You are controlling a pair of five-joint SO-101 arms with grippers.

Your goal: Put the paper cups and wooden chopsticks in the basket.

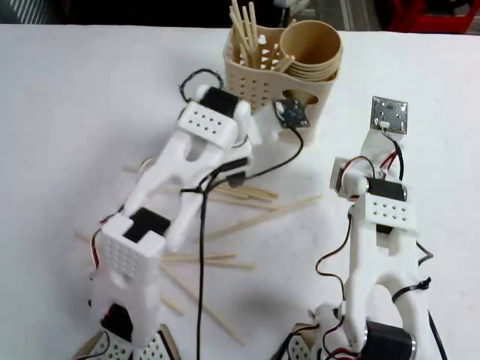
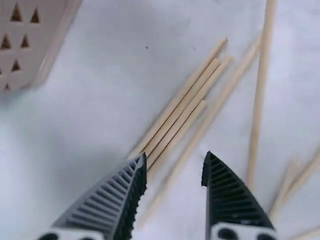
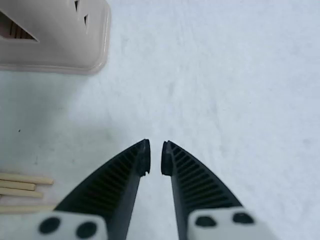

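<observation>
**Chopsticks Lie Scattered as Cups Sit in Basket**

A white table holds two white arms side by side. The left arm stretches forward across the scattered sticks toward the basket. The right arm stands to the basket's right, over bare tabletop.

The cream, perforated basket stands upright at the far edge of the table. A nested stack of cups lies tilted in its right half, with the mouth facing up and forward. Several chopsticks stand upright in its left half.

More loose chopsticks lie flat on the table in front of the basket, beneath and beside the left arm. They are fanned at different angles.

The left gripper hangs above a tight bundle of four sticks lying side by side. Its jaws are spread well apart, and the bundle's near end lies by one fingertip. Whether it touches cannot be told.

The right gripper holds nothing, its tips barely apart with a narrow gap between them.
</observation>
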